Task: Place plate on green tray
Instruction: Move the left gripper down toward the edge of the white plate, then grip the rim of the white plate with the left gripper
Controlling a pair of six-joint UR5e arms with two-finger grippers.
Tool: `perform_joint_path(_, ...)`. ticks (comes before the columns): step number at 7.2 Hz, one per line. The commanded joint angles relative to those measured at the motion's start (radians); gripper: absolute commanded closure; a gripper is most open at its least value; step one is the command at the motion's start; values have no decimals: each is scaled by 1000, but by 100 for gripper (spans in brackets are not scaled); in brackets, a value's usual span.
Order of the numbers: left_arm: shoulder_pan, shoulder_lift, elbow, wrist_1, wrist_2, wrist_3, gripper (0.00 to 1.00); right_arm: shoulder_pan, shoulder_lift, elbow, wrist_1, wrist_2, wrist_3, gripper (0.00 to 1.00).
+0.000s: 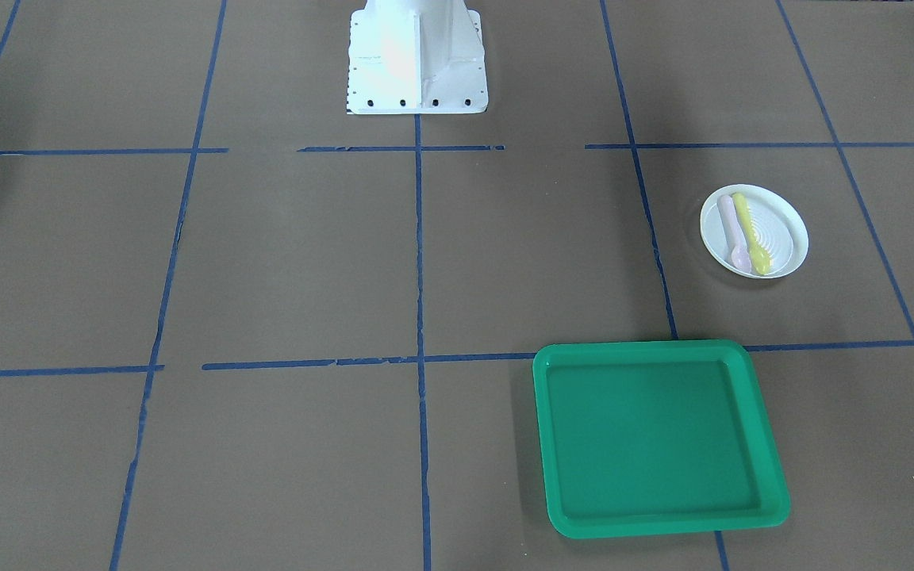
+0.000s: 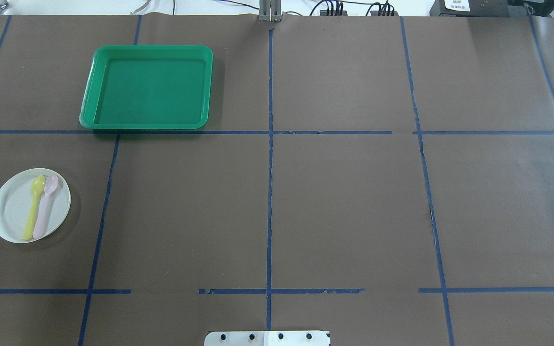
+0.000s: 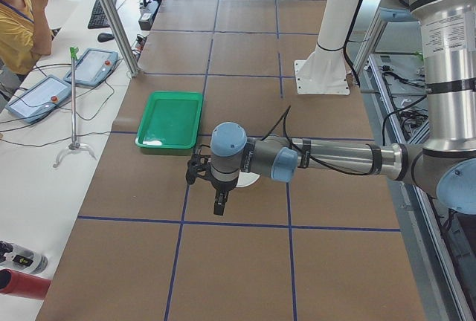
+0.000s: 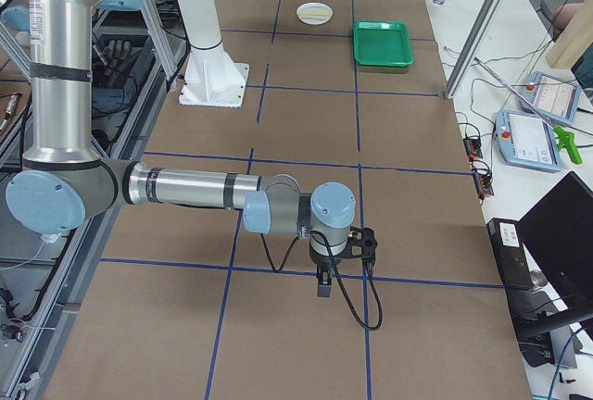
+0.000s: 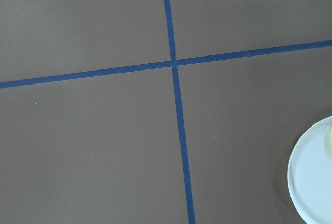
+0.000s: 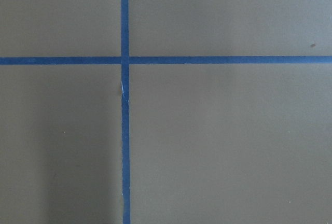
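In the front-facing view, the plate [image 1: 784, 231] is seen lying flat on the brown table [image 1: 282, 262], well apart from the green tray [image 1: 651, 436] and nearer the white robot base [image 1: 417, 59] than the tray is. A pale pink spoon [image 1: 728, 226] and a yellow spoon [image 1: 749, 230] are laid side by side on the plate, touching each other.

In the overhead view, the plate [image 2: 12, 209] is found at the far left and the green tray [image 2: 147, 86] farther from the robot, its near rim set on a blue tape line [image 2: 306, 132].

In the exterior left view, the left gripper [image 3: 219, 208] is held pointing down over the table, with the plate [image 3: 250, 180] partly hidden behind the wrist and the green tray [image 3: 171, 117] just beyond. Whether its fingers are apart or together cannot be told.

In the exterior right view, the right gripper [image 4: 323, 287] is held pointing down, far from the plate [image 4: 315, 13] and the green tray [image 4: 382, 43]. Its state cannot be told either.

In the left wrist view, only an edge of the plate [image 5: 314, 180] is caught at the lower right, beside a tape crossing.

In the right wrist view, only crossed tape on brown paper is shown.
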Motion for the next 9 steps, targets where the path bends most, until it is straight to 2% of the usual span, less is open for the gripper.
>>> perform_joint_path(1,217,3,225,-515,-6,-454,0,0,0,0,0,0,0,0)
perform_joint_path(2,299,0,270,-681,-4,-656,0,0,0,0,0,0,0,0)
perform_joint_path(3,429,-10,266,-687,64,-774,0,0,0,0,0,0,0,0)
perform_joint_path(4,464,-14,261,-687,106,-848,0,0,0,0,0,0,0,0)
perform_joint_path(7,504,0,209,-666,143,-859,0,0,0,0,0,0,-2,0)
perform_joint_path(9,518,0,233,-667,146,-853,9,0,0,0,0,0,0,0)
